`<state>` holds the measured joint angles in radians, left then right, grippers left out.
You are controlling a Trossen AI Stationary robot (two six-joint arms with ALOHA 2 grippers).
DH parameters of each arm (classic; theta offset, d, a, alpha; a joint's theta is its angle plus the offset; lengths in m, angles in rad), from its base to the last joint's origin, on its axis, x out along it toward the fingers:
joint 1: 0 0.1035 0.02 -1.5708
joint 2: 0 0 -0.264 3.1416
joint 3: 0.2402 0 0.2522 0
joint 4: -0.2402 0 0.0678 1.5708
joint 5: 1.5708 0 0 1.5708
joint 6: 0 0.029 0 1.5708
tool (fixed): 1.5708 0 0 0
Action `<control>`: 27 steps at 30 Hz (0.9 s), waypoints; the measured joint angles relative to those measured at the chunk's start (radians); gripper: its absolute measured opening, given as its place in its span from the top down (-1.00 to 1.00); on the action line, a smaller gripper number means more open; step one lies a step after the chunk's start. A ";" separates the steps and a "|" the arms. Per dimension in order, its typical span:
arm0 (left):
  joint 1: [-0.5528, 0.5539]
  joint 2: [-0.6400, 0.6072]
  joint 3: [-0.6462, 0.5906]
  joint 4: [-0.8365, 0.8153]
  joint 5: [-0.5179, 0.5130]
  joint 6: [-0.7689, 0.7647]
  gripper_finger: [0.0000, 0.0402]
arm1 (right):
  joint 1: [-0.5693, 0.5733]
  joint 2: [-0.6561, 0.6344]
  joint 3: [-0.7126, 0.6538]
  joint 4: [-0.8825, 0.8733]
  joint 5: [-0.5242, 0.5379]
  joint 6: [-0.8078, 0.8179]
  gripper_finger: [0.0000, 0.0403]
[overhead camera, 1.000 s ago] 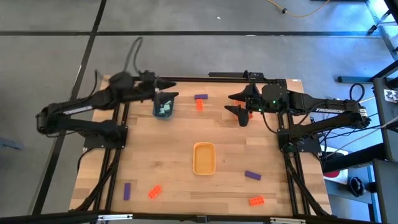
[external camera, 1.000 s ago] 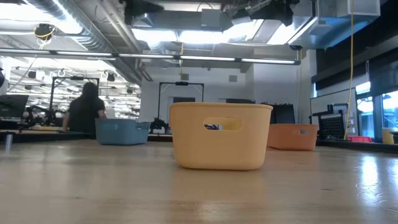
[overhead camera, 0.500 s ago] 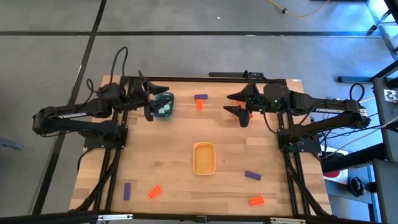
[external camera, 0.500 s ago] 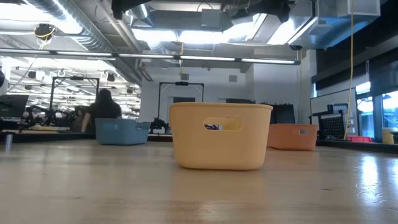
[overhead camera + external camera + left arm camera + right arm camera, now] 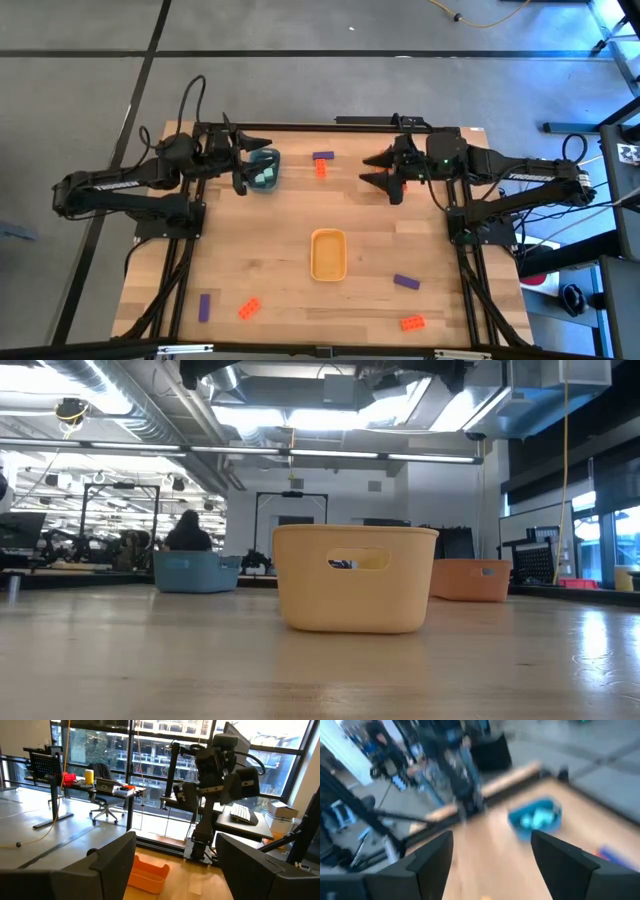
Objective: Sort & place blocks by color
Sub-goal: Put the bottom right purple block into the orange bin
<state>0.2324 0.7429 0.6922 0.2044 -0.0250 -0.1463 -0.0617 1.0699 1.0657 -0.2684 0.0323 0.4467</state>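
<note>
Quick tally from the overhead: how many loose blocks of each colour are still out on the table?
Purple blocks: 3
Orange-red blocks: 3
Mint-green blocks: 0 loose; the mint-green ones lie in the blue tray, number unclear
Total loose: 6

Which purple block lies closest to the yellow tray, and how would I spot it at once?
Start at the yellow tray in the middle of the wooden table. Just off its near right corner lies a purple block, tilted. It is the only purple one on the right arm's side; the orange-red block nearer the table's front edge differs by colour.
</note>
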 joint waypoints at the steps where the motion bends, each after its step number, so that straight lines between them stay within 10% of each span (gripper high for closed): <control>1: 0.000 0.000 0.000 0.000 0.000 0.000 -0.32 | 0.014 0.008 0.023 -0.073 -0.009 0.026 -0.34; 11: 0.000 0.001 0.000 0.000 -0.018 0.000 -0.31 | 0.323 0.135 0.089 -0.766 -0.121 0.374 -0.34; 27: 0.000 0.001 0.000 0.000 -0.018 0.001 -0.31 | 0.723 0.360 -0.219 -0.556 -0.173 0.951 -0.34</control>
<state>0.2325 0.7437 0.6918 0.2040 -0.0432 -0.1455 0.6610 1.4303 0.8466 -0.8244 -0.1411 1.3972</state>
